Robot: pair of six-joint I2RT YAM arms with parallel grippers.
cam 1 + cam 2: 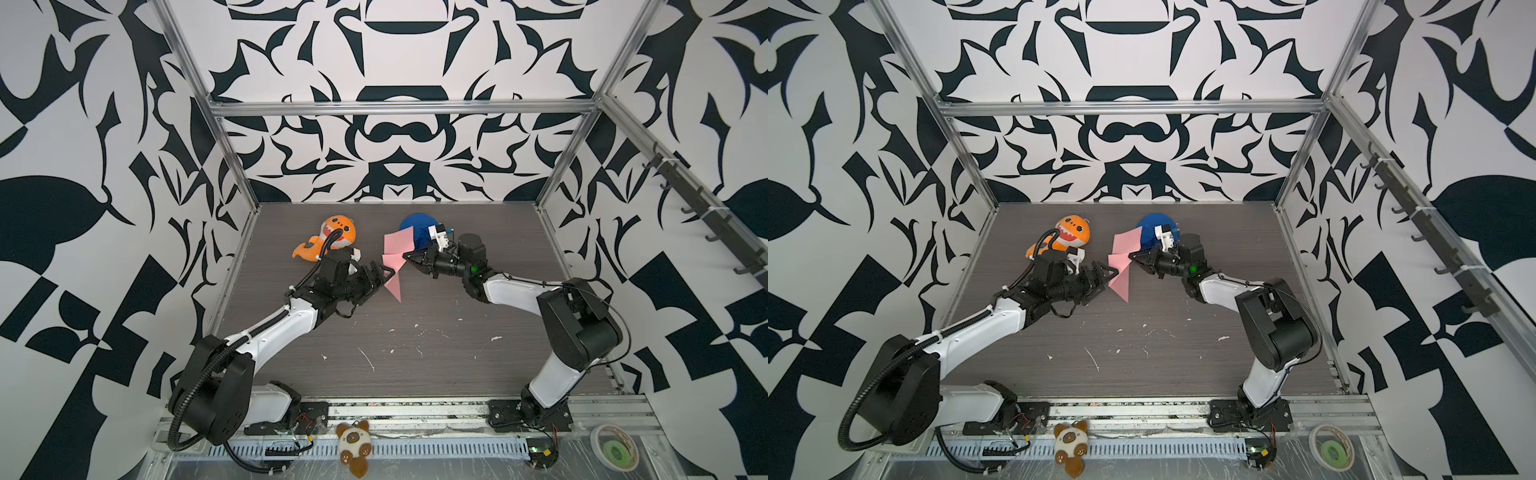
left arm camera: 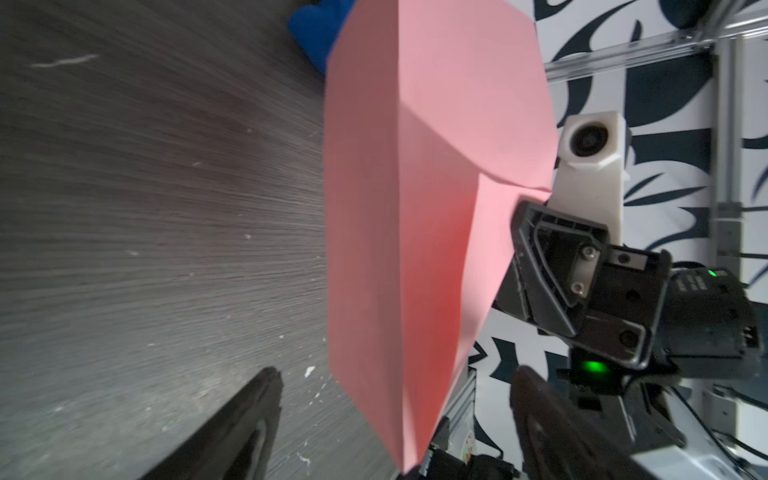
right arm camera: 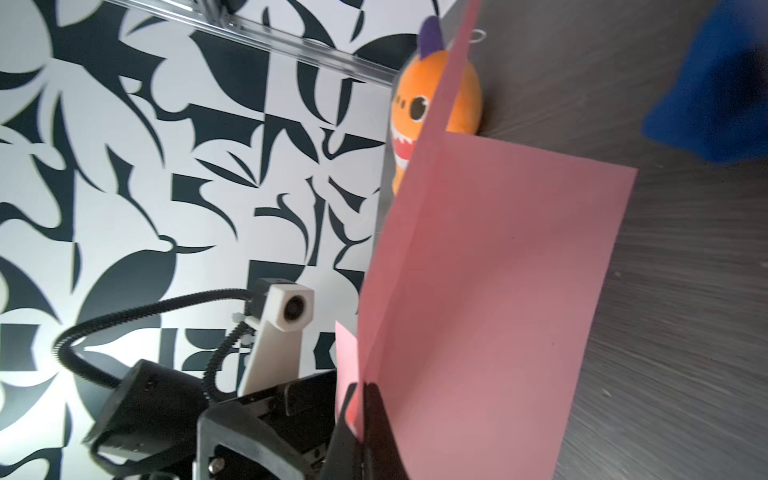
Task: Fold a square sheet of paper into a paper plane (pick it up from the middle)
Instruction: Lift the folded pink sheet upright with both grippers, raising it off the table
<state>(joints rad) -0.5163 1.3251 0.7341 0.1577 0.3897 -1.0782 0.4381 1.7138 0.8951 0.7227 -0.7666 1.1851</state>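
The right gripper (image 3: 360,401) pinches the creased pink paper sheet (image 1: 394,258) aloft, seemingly so the wide-open left gripper (image 1: 381,281) can take hold.

You have soft, even overhead light in both top views; shadows on the desk (image 1: 415,353) are faint, and the walls (image 1: 83,208) bow at the edges. In your wrist views the desk streaks with blur, the blue cloth (image 3: 715,83) is soft, and the fingers (image 2: 237,428) of the left tool (image 2: 397,374) are dark and unfocused.
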